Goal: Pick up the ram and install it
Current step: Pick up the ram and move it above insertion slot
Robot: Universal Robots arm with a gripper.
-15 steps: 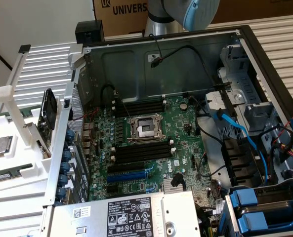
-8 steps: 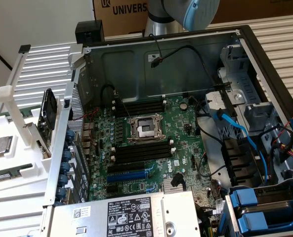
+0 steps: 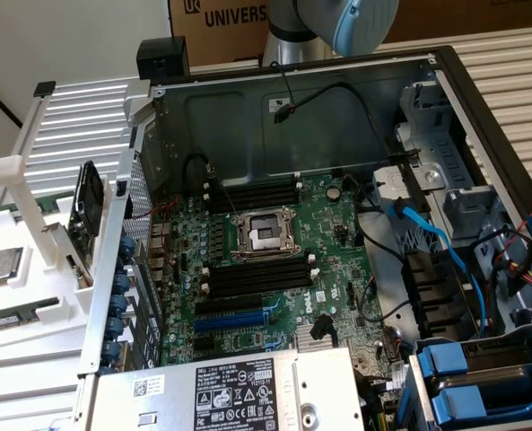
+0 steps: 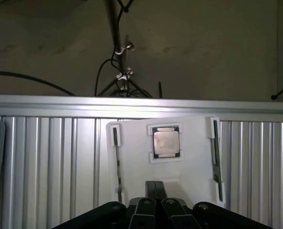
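The ram (image 3: 11, 318), a narrow green stick, lies in the white fixture (image 3: 32, 278) outside the open computer case, at the exterior view's left. My gripper (image 4: 155, 185) hangs above that white fixture (image 4: 193, 143) with its fingers (image 4: 151, 188) pressed together and nothing between them. In the wrist view, two thin dark strips (image 4: 118, 162) (image 4: 216, 160) stand on edge in the fixture, one to each side of a square silver chip (image 4: 166, 142); I cannot tell which is the ram. The motherboard (image 3: 328, 242) has long black empty slots (image 3: 252, 193) (image 3: 257, 274).
The arm's blue-grey link (image 3: 346, 22) sits above the case's back wall. A silver processor chip (image 3: 1, 266) rests in the fixture, and a black part (image 3: 84, 215) stands upright beside the case wall. Cables (image 3: 427, 238), blue drive latches (image 3: 449, 359) and the power supply (image 3: 248, 395) crowd the case.
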